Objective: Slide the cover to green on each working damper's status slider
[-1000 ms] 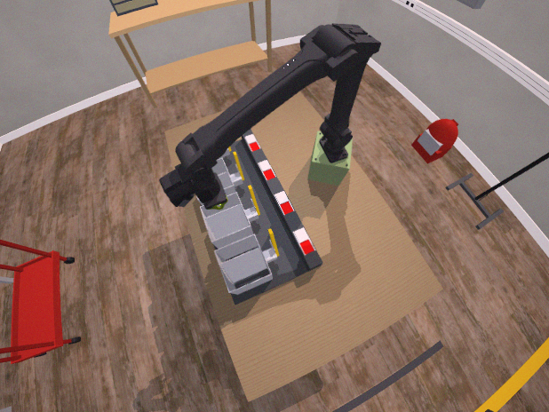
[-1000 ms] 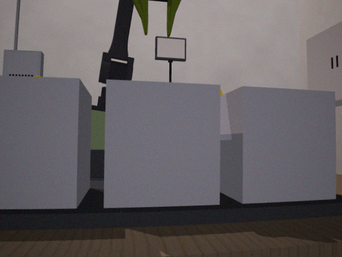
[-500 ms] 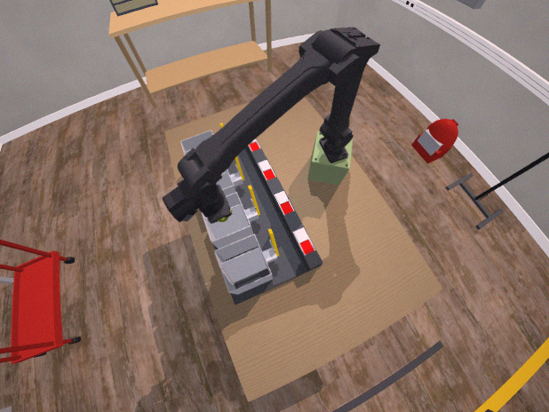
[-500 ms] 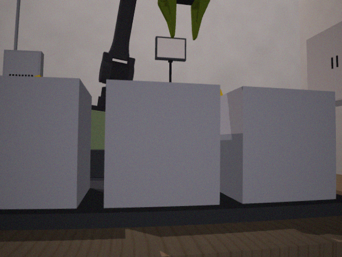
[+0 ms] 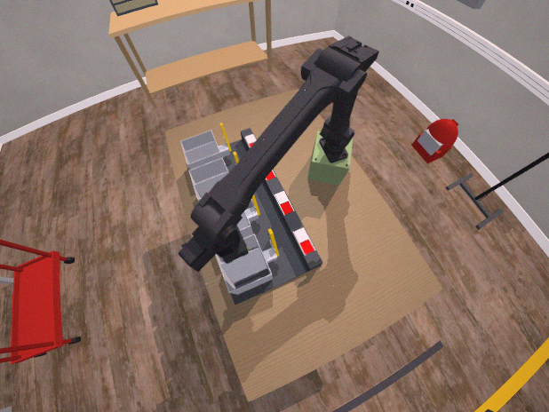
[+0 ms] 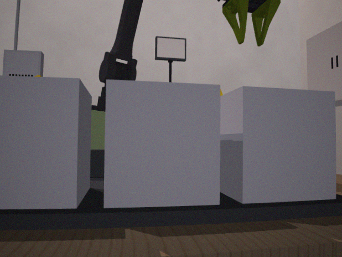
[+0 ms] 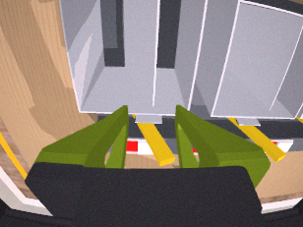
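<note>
Black and high over everything, the arm (image 5: 284, 126) (image 6: 128, 30) leans right across the slider rail (image 5: 293, 220) (image 7: 132, 145), and that rail is our landmark. Left to right, then: far out on the left of the rail stands a red cart (image 5: 37, 306), well apart from it. Next comes a wooden bench (image 5: 191, 15), up past the rail's far end. Closer in, along the rail's left side, runs the row of grey dampers (image 5: 200, 146) (image 6: 161, 144) (image 7: 83, 73), upright behind their sliders, the middle of the row partly hidden by the arm. Over that row, left of the rail, hangs the gripper (image 6: 250, 44) (image 7: 151, 112), fingers apart, part-way open, nothing between them, its tips clear above the damper tops! Between dampers and rail, here are the yellow levers (image 5: 274, 242) (image 7: 154, 141), one per damper. Now the rail itself: red shows on all four sliders, with white covers beside the red on the far slider and the two nearest ones; the remaining cover is hidden behind the arm. Just to the right of the rail sits the green pedestal (image 5: 328, 174) (image 6: 98, 130), carrying the arm. Further right of the rail, well apart, a red bin-like thing (image 5: 445, 133), and rightmost a dark stand (image 5: 489, 219) on the floor.

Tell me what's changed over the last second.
The gripper has moved rightward and slightly lower in the exterior view, towards the end damper. Nothing was grasped or released. The end slider still shows red.
</note>
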### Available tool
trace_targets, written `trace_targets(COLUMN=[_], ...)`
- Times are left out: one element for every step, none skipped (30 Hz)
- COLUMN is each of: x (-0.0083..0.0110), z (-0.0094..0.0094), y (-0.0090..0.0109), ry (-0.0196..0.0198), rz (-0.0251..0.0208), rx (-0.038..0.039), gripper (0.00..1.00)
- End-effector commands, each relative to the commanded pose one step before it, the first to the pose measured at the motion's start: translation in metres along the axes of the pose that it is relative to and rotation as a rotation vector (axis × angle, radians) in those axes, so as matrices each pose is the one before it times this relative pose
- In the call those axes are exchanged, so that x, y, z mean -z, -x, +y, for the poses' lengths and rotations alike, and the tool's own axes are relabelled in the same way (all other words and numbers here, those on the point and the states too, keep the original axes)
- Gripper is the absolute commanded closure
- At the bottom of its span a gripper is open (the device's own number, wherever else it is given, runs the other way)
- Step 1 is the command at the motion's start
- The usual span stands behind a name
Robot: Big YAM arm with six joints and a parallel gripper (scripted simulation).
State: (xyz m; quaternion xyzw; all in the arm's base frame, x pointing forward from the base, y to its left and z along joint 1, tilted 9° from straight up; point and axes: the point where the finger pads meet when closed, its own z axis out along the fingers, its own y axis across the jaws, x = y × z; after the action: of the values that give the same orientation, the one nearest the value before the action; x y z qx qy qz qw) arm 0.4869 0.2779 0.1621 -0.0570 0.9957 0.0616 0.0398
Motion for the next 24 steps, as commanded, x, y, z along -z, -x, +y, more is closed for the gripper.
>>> trace_targets(x=[0.02140, 0.00000, 0.00000, 0.00000, 0.00606, 0.00351, 0.00031, -0.00002, -0.00001, -0.00001, -0.00001, -0.00052, -0.00037, 0.00000, 0.00000, 0.00000, 0.00014, 0.00034, 0.00020, 0.00000, 0.00000, -0.00007, -0.00001, 0.00000], z=[0.03540, 0.00102, 0.00000, 0.00000, -0.01219, 0.00031, 0.00003, 0.00000, 0.00000, 0.00000, 0.00010, 0.00733, 0.00527, 0.00004, 0.00000, 0.00000, -0.00198, -0.00465, -0.00274, 0.00000, 0.00000, 0.00095, 0.00015, 0.00001], y=[0.01842, -0.00022, 0.00000, 0.00000, 0.00676, 0.00010, 0.00001, 0.00000, 0.00000, 0.00000, -0.00005, -0.00402, -0.00288, -0.00002, 0.00000, 0.00000, 0.00106, 0.00248, 0.00146, 0.00000, 0.00000, -0.00051, -0.00008, 0.00000], ry=[0.01251, 0.00009, 0.00000, 0.00000, 0.00111, 0.00284, 0.00025, -0.00001, -0.00001, -0.00001, 0.00058, 0.00204, 0.00175, 0.00021, 0.00003, 0.00000, -0.00051, -0.00121, -0.00071, 0.00000, 0.00000, 0.00025, 0.00004, 0.00000], rz=[-0.04081, -0.00001, 0.00000, 0.00000, -0.01138, -0.00550, -0.00048, 0.00003, 0.00002, 0.00001, 0.00031, 0.00210, 0.00166, 0.00012, 0.00001, -0.00001, -0.00055, -0.00128, -0.00076, 0.00000, 0.00000, 0.00026, 0.00004, 0.00000], rx=[-0.04093, -0.00001, 0.00000, 0.00000, -0.02327, 0.00041, 0.00004, 0.00000, 0.00000, 0.00000, 0.00000, 0.01392, 0.00990, 0.00000, 0.00000, 0.00000, -0.00333, -0.00756, -0.00502, 0.00000, 0.00000, 0.00193, 0.00031, 0.00001], gripper=[0.64, 0.64, 0.64, 0.64, 0.64, 0.64, 0.64, 0.64, 0.64, 0.64, 0.64, 0.64, 0.64, 0.64, 0.64, 0.64, 0.64, 0.64, 0.64, 0.64, 0.64, 0.64, 0.64, 0.64])
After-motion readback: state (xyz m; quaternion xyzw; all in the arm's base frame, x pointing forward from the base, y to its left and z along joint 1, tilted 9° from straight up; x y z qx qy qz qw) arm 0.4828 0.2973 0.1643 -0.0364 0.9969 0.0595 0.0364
